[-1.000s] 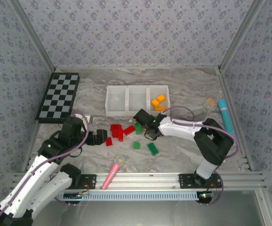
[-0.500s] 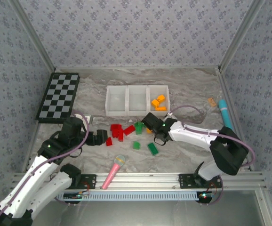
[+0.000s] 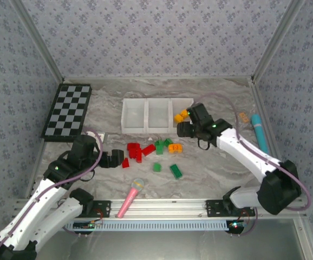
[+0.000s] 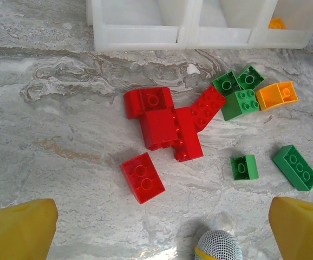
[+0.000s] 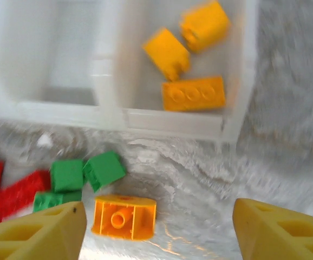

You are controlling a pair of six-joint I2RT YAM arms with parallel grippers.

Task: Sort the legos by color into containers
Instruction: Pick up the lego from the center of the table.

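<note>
The three joined white bins stand mid-table. The right compartment holds what appear to be three orange bricks, though that view is blurred. One loose orange brick, hollow side up, lies on the marbled table just before the bins, beside the green bricks and red bricks. The right gripper hovers above it, jaws spread, gripping nothing. The left gripper hangs near the red bricks, jaws spread wide and empty.

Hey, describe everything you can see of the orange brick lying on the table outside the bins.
The orange brick is an oblong of glossy plastic, lying upside down so its hollow underside faces up. It rests flat on the marbled table, in front of the right-hand bin, close beside the green bricks; contact with them is unclear.
</note>
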